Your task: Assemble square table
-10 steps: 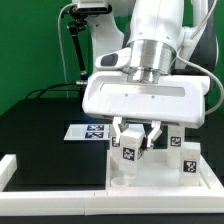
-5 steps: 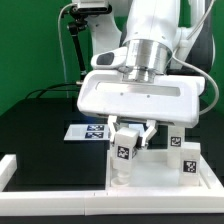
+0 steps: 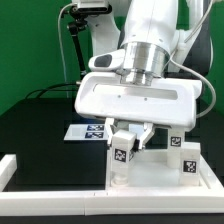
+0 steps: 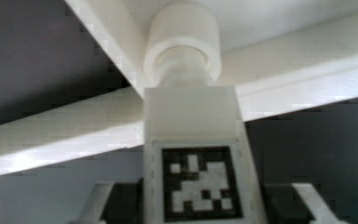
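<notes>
One light, stiff leg point(image 3: 124, 153) sits pinched in the gripper point(image 3: 132, 136) over the square top point(image 3: 160, 174), best held by its tagged sides.

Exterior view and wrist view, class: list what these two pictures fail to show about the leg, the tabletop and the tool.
- Exterior view: the square top is partly hidden by the arm.
- Exterior view: whether the held leg has entered a corner hole is too small to tell.
- Wrist view: the tool is cut off by the picture's edge and mostly covered by the leg; the picture is blurred.
</notes>
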